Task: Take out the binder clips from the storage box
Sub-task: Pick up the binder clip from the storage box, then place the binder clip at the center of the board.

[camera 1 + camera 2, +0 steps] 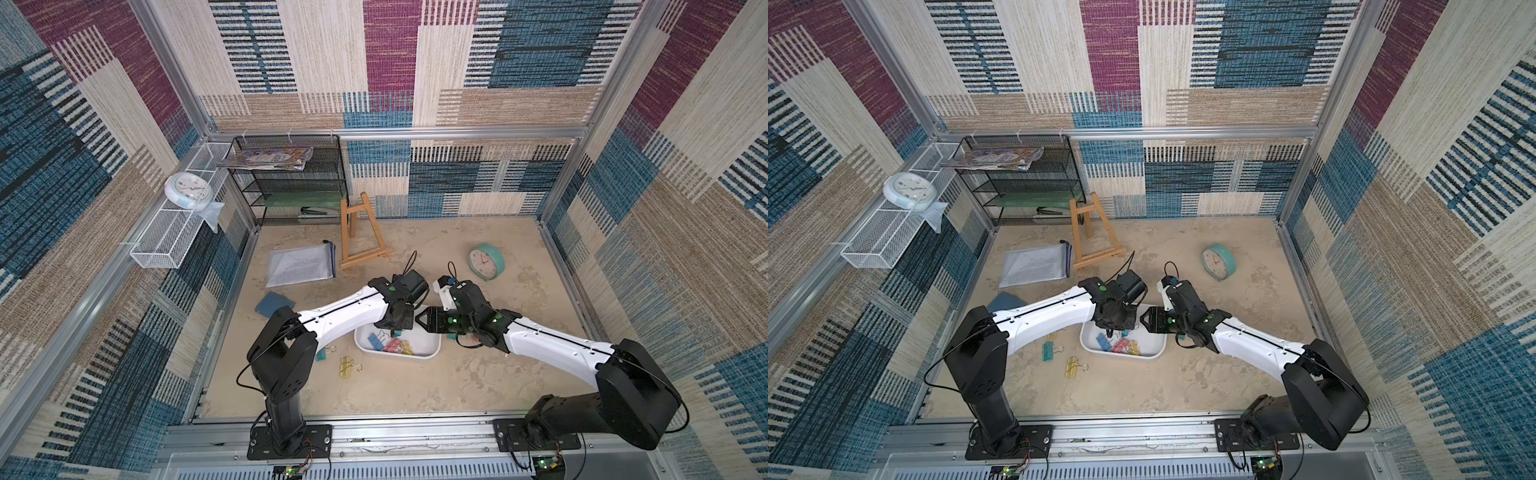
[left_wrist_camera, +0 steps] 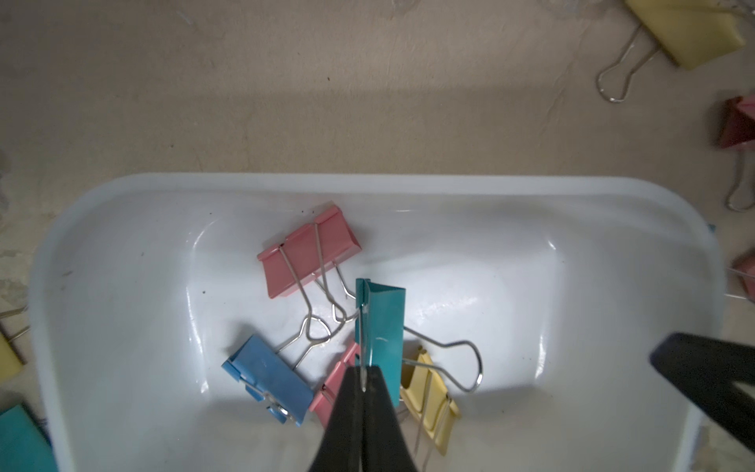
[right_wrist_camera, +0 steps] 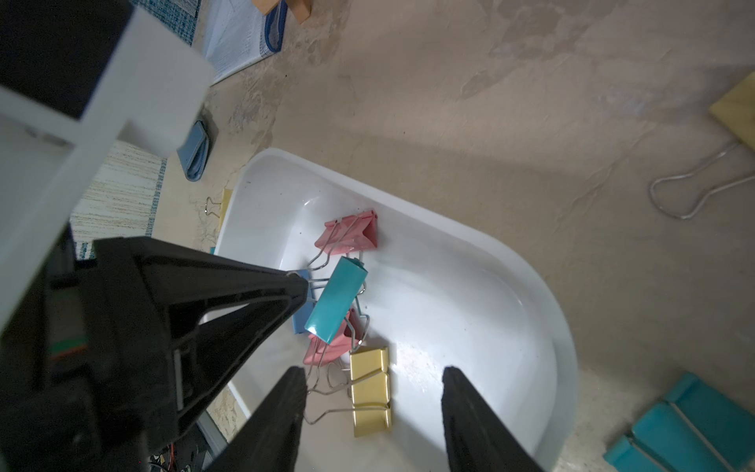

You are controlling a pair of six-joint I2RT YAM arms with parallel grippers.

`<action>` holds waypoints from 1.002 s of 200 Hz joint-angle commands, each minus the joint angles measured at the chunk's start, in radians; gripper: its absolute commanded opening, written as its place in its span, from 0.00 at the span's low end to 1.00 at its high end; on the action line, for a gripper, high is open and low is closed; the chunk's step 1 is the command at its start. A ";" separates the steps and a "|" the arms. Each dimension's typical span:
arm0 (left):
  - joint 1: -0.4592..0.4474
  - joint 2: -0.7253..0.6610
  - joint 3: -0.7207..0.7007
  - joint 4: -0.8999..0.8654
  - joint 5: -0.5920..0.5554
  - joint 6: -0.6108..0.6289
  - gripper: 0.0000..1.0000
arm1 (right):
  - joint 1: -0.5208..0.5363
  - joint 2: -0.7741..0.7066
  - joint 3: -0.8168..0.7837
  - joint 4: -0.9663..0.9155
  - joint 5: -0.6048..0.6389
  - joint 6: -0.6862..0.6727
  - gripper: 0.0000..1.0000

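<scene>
Four binder clips (image 2: 310, 253) lay on the bottom of the storage box (image 2: 367, 182), and a fifth, the teal clip (image 2: 382, 327), hung tilted under my left end effector (image 2: 362, 380), which was clenched on one of its wire handles. Its long axis pointed down toward the others, and I could not tell if it was free of them. My right end effector (image 3: 374, 376) stood released over the same box, so I judged the left arm must lift straight up.

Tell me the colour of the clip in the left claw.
Teal; the held clip shows best in the left wrist view.
</scene>
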 commanded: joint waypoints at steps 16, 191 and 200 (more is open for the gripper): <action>-0.010 -0.051 -0.019 0.051 0.022 0.059 0.00 | -0.001 -0.027 -0.001 0.015 0.029 -0.001 0.57; 0.246 -0.334 -0.205 0.099 -0.352 0.370 0.00 | 0.053 0.251 0.334 0.159 -0.171 -0.052 0.62; 0.266 -0.298 -0.187 0.097 -0.397 0.401 0.00 | 0.054 0.281 0.357 0.165 -0.181 -0.045 0.62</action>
